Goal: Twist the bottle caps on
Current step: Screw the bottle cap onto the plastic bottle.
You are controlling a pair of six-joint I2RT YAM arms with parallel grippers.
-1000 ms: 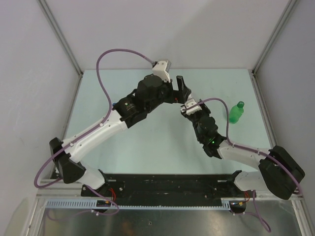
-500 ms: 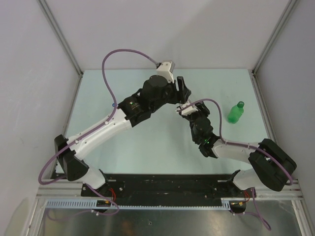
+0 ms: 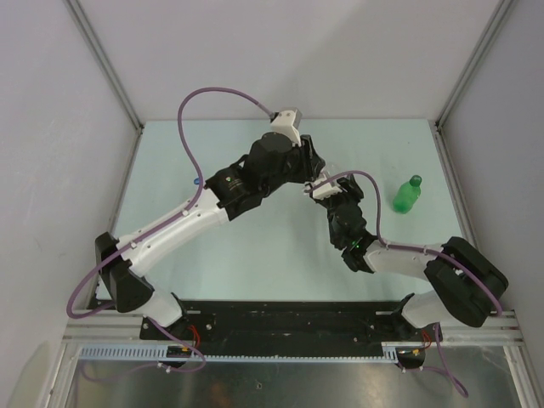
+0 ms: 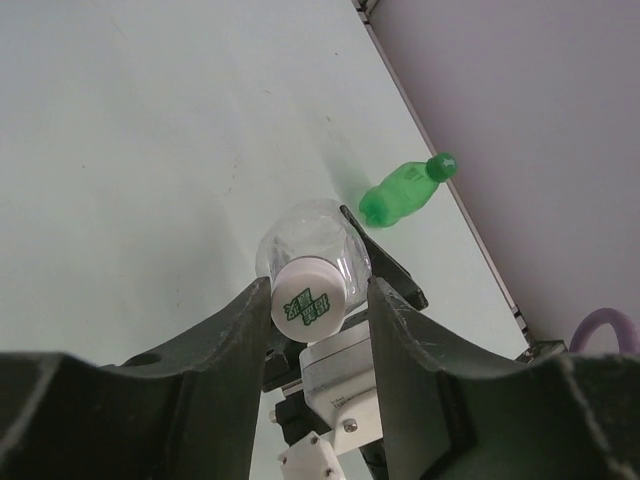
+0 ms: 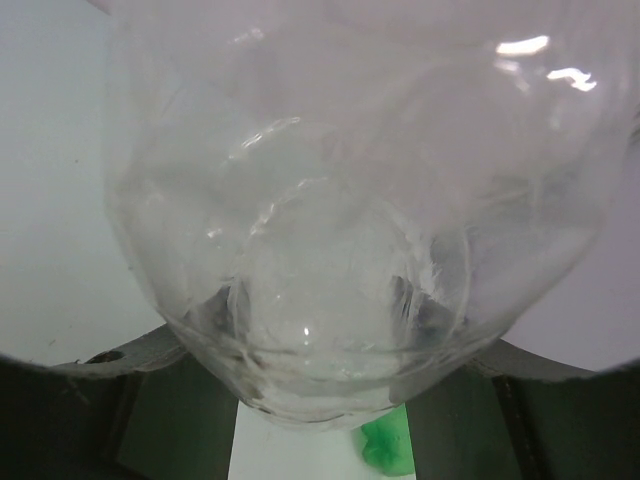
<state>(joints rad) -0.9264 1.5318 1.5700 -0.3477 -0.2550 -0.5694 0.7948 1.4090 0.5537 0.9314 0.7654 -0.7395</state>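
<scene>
Seen from above, the spot where the two arms meet over the middle of the table [image 3: 255,246] is crowded. What they share there is buried under black housings. The left wrist view opens it up: a clear bottle [image 4: 320,240] with a white cap [image 4: 308,305] on its mouth. The green print on the cap's top is too small to read. The right wrist view is nearly all blurred clear plastic close to the lens, with a pale ring showing through that I cannot name. That camera's own fingers are only dark shapes in the bottom corners, their tips hidden.

The clear bottle looks empty. The green bottle [image 3: 407,195] wears its dark green cap [image 3: 415,180]; what is inside I cannot tell.

The right gripper [image 3: 323,187] clamps the clear bottle around its body, with one black finger [image 4: 388,268] lying along the side. The bottle's long axis runs straight at the left wrist camera, cap end first. The left gripper [image 4: 318,292] straddles that cap. One finger [image 4: 235,330] sits at the cap's rim and the other stands just off it with a sliver of gap, so the cap is not pinched. The green bottle is on the table well to the right, near the side wall, with its cap end toward the far right corner. Whether it is standing or lying, I cannot tell.
</scene>
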